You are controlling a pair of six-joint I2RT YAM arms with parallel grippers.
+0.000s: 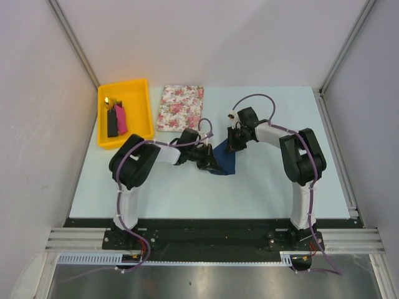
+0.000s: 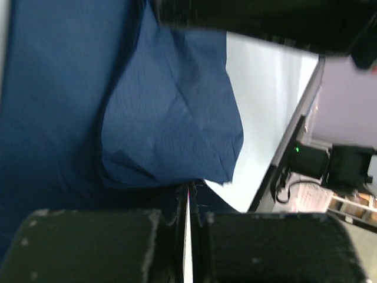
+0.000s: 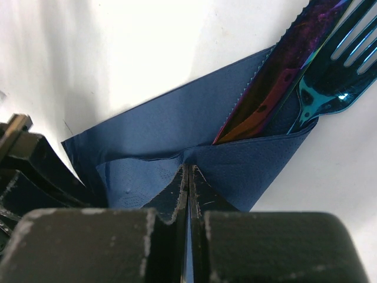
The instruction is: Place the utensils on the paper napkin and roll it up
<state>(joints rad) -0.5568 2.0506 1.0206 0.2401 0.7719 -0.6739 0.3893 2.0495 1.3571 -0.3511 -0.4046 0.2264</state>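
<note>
Pinching from either side, the left jaws and right jaws are each closed tight on a fold of the napkin (image 3: pixel 171 121), which lies mid-worktop (image 1: pixel 280 187) between them. The utensils (image 3: pixel 277 76) sit tucked in its folds, heads sticking out past one edge. Thin, soft paper will probably tear or slip, so doubled edges look safest to grip, rolling against the stiff, slick utensils. Beyond lie a mat (image 1: pixel 180 108) and tray (image 1: pixel 136 99).

Both arms, left arm (image 1: pixel 133 163) and right arm (image 1: pixel 302 157): I note white links and black joint housings. Lilac cables (image 1: pixel 254 96) loop along each. Jaws black, edges scuffed pale, possibly chipped paint.
</note>
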